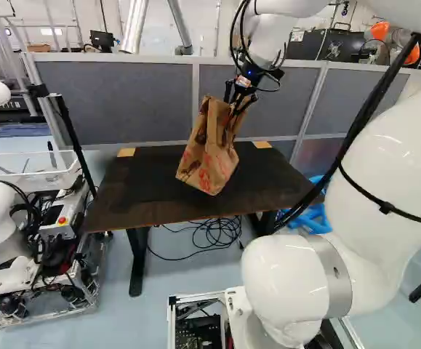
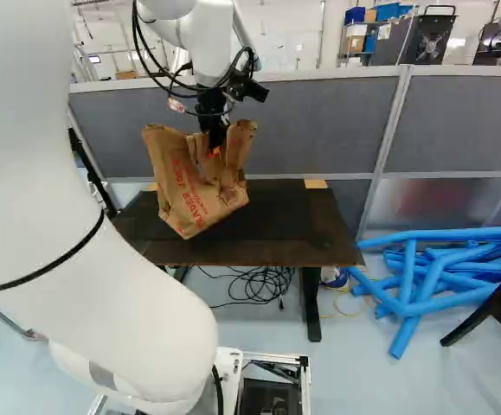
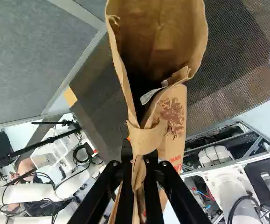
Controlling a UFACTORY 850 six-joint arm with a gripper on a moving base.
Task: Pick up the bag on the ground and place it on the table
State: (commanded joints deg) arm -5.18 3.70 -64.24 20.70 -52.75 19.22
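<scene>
In the left base view the gripper (image 1: 239,96) is up over the table (image 1: 141,196), with the brown paper bag (image 1: 209,156) hanging tilted from it. The bag (image 2: 185,186) appears above the tabletop in the right base view too; whether its bottom touches the table cannot be told. In the wrist view the gripper (image 3: 138,163) is shut on the bag's crumpled upper edge, pinched between both fingers. The bag (image 3: 158,28) gapes open ahead of the fingers, with a pale slip inside.
Grey partitions (image 2: 319,125) stand behind the table. Blue padded tubes (image 2: 440,285) lie right of it. Another robot (image 1: 3,218) stands to its left. Black cables (image 1: 221,233) lie on the floor beneath the tabletop.
</scene>
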